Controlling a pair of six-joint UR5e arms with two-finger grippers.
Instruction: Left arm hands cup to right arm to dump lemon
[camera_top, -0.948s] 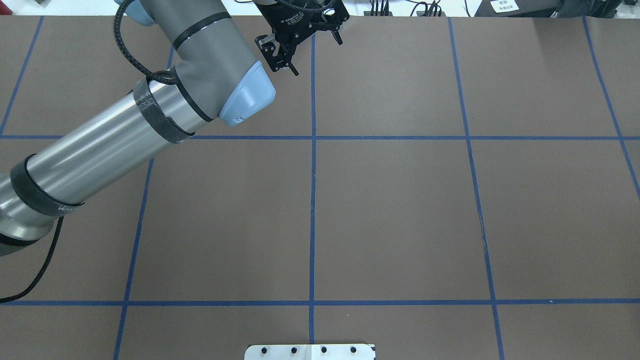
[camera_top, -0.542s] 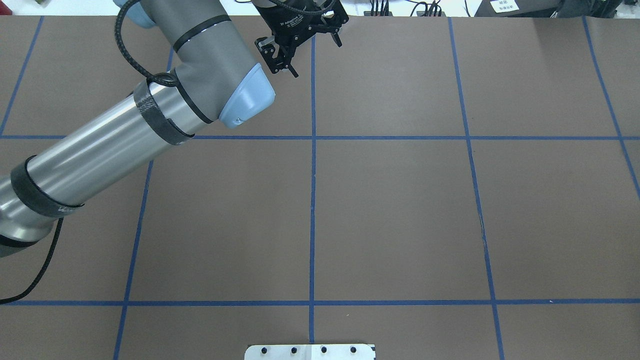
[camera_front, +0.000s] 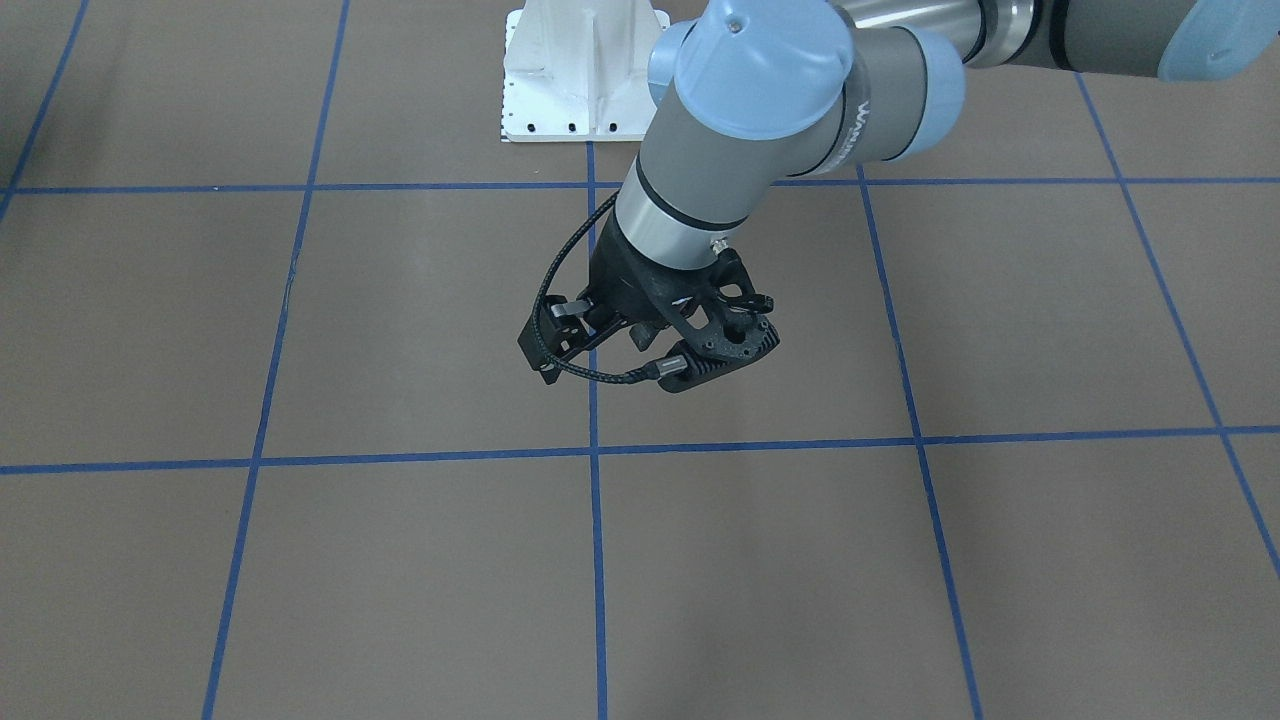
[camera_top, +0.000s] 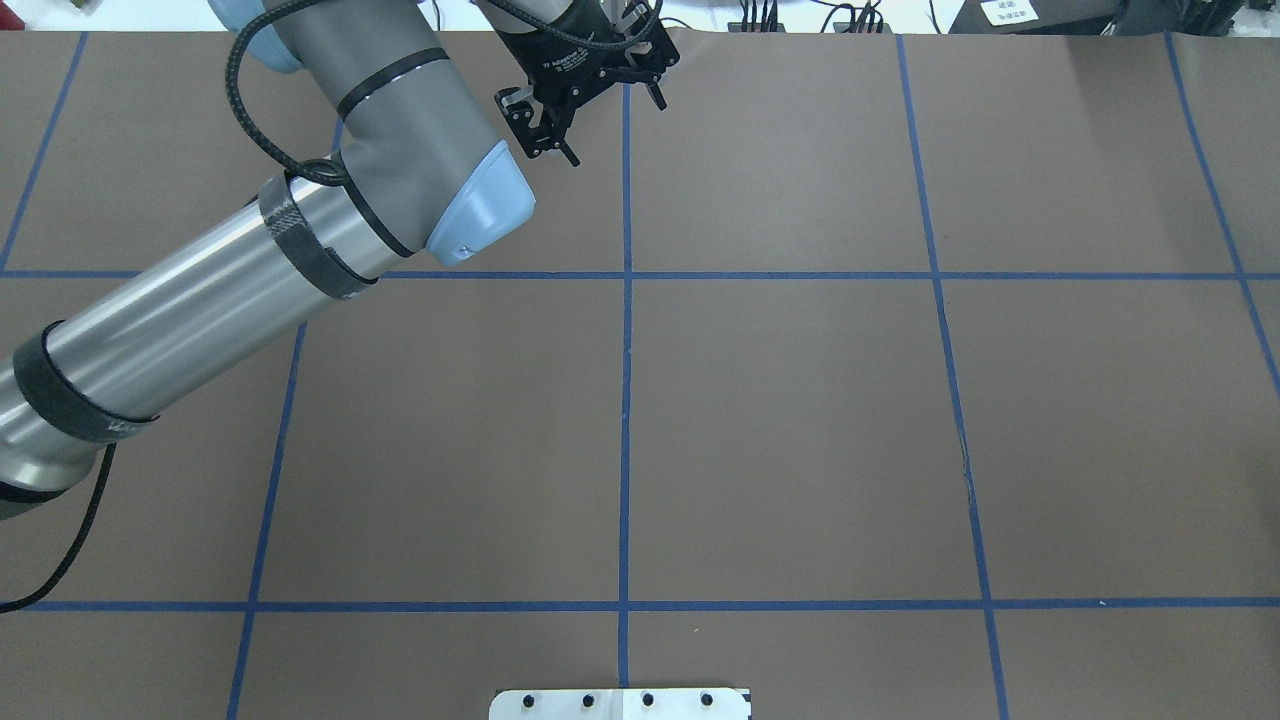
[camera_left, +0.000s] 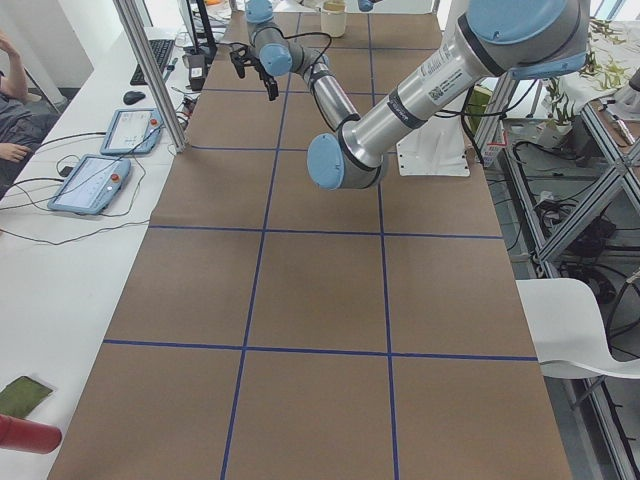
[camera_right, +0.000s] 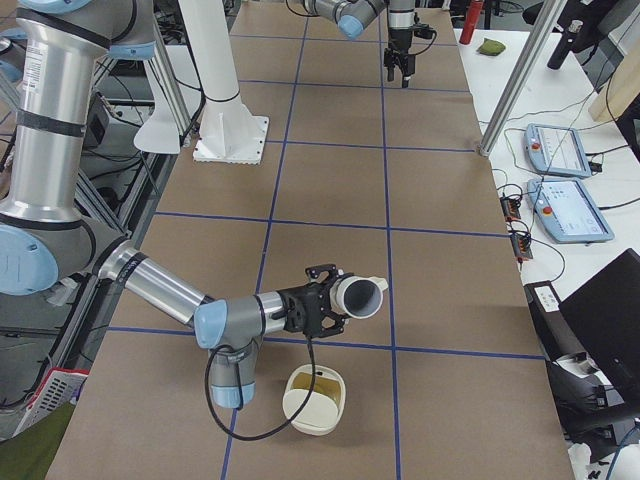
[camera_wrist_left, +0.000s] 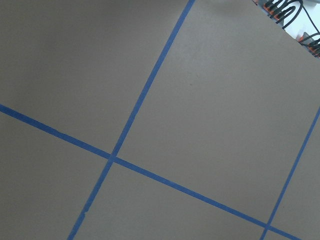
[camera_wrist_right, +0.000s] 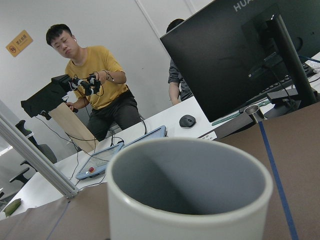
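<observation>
My left gripper (camera_top: 608, 122) hangs open and empty over the table's far middle, where blue tape lines cross. It also shows in the front view (camera_front: 612, 350). Its wrist view shows brown table with blue tape, and cables in a corner. In the exterior right view the right gripper (camera_right: 322, 308) has the white cup (camera_right: 358, 297) at its tip. The cup lies on its side, just above a cream bowl (camera_right: 313, 402). The gripper's jaws are wide apart, closed on the cup. The cup's greyish inside (camera_wrist_right: 187, 175) fills the right wrist view and holds nothing. A yellowish patch, perhaps the lemon (camera_right: 316, 377), lies in the bowl.
The white robot base plate (camera_front: 585, 70) stands at the robot's side of the table. Tablets (camera_right: 560, 150) and cables lie on the side table beyond a metal post (camera_right: 520, 75). Two people (camera_wrist_right: 95, 85) and a monitor (camera_wrist_right: 240, 55) show behind the cup.
My left arm has shifted a little to the left and away from the far edge in the overhead view. Its gripper stays open and empty.
</observation>
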